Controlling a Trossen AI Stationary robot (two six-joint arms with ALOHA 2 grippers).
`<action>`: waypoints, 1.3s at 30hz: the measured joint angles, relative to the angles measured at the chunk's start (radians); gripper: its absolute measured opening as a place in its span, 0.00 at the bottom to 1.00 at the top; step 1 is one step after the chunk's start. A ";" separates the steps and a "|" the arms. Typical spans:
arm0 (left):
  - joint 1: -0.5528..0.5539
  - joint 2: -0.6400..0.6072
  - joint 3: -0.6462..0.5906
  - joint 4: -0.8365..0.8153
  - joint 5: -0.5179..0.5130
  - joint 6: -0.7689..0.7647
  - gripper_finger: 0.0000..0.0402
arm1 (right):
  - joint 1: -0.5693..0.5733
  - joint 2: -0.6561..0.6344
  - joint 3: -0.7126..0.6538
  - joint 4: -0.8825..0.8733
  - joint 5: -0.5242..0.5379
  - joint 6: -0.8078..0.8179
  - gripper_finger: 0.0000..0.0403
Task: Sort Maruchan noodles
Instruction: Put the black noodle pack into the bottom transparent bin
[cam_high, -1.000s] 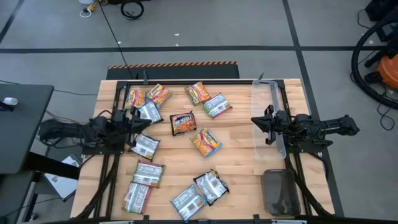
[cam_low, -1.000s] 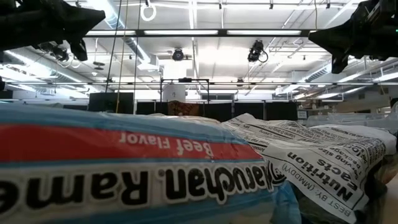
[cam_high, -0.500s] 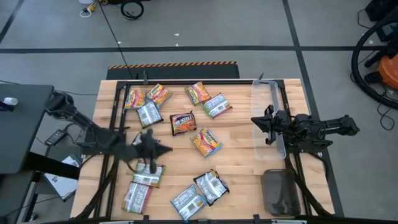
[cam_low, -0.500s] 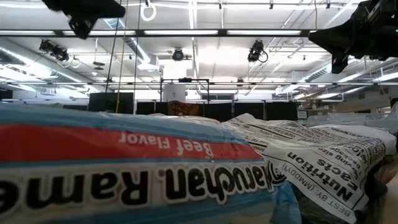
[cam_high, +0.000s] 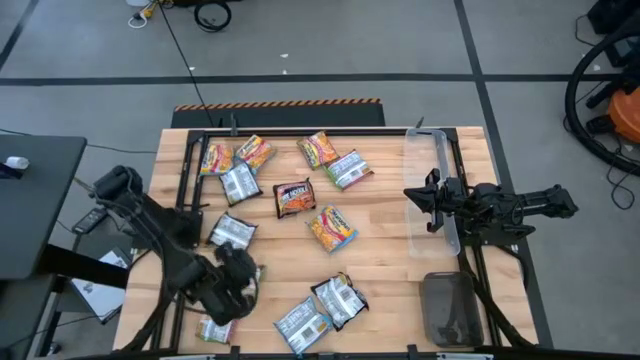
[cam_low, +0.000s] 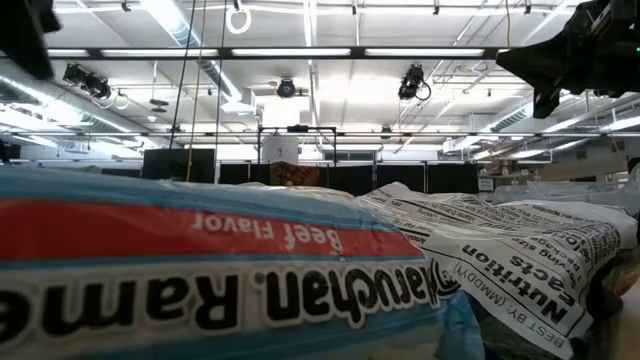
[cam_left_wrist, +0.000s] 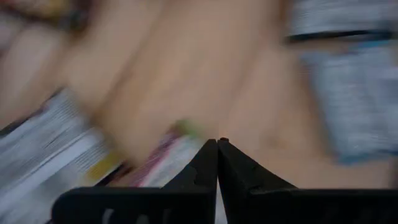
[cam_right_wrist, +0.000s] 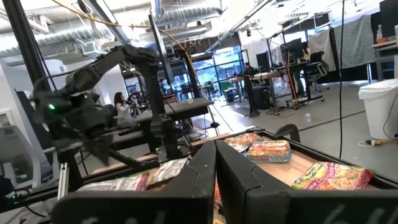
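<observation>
1. We count ten Maruchan noodles (cam_high: 329, 227) packets in plain sight on the wooden table (cam_high: 390, 250): five along the far edge, two near the middle, one silver packet at the left, two at the near edge.
2. Two more packet edges peek out under the left arm, near the table's near left corner.
3. We see two clear trays: a long one (cam_high: 436, 170) under the right arm and a dark one (cam_high: 449, 308) at the near right corner.
4. The left gripper (cam_left_wrist: 217, 144) hangs over the near left packets, fingers pressed together, holding nothing.
5. The right gripper (cam_right_wrist: 216, 146) waits over the long tray, fingers together, empty.
6. The left wrist view is blurred; the lower half of the low view is blocked by packets lying against the lens.
</observation>
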 joint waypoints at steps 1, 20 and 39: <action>0.006 0.007 -0.006 -0.050 0.019 -0.044 0.07 | 0.000 0.000 0.000 -0.001 0.000 0.000 0.04; 0.228 0.045 -0.203 0.055 0.001 0.108 0.60 | 0.000 0.000 0.000 0.006 0.000 0.000 0.04; 0.354 0.204 -0.205 -0.098 0.076 0.256 0.57 | 0.000 0.000 0.000 0.029 0.000 0.000 0.04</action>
